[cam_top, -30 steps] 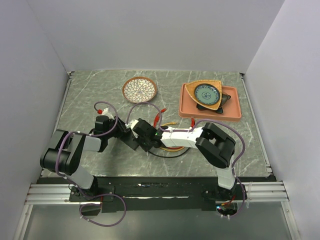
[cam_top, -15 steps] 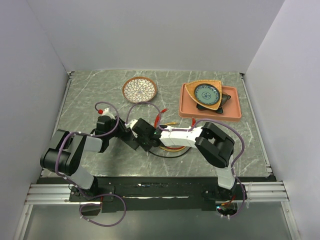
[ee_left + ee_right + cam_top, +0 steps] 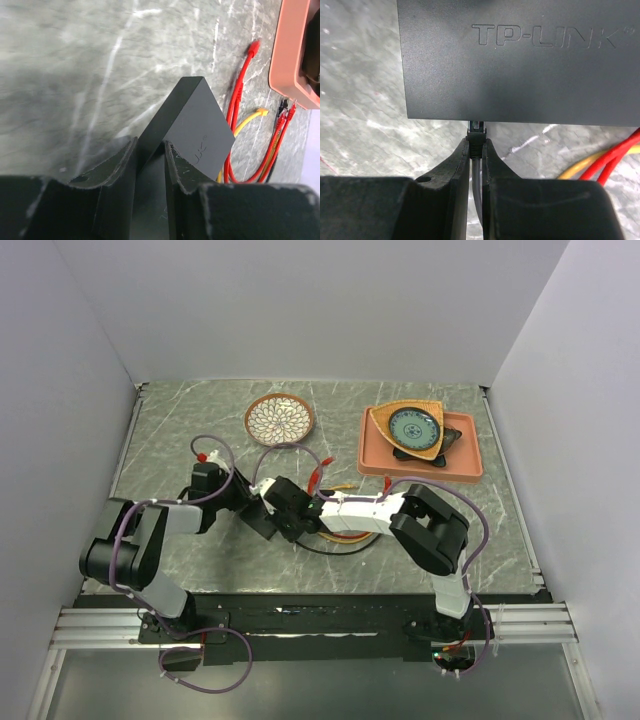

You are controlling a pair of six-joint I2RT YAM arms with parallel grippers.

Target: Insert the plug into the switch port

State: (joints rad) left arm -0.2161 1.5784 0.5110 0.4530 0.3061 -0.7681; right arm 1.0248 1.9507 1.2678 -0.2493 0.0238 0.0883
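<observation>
Here the left claw (image 3: 150, 146) pinches the switch (image 3: 197, 117) by a corner, with bare bench (image 3: 170, 440) on its left. The right claw (image 3: 476, 144) pinches the plug (image 3: 476, 131), whose tip sits at the switch's edge; the port itself is hidden. Red cables (image 3: 239, 95) lie just right, with the tray (image 3: 290, 60) beyond.

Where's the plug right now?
Centre of the right wrist view: the plug is pinched in the right claw, its tip at the near edge of the switch, below the TP-LINK lettering's left end.
</observation>
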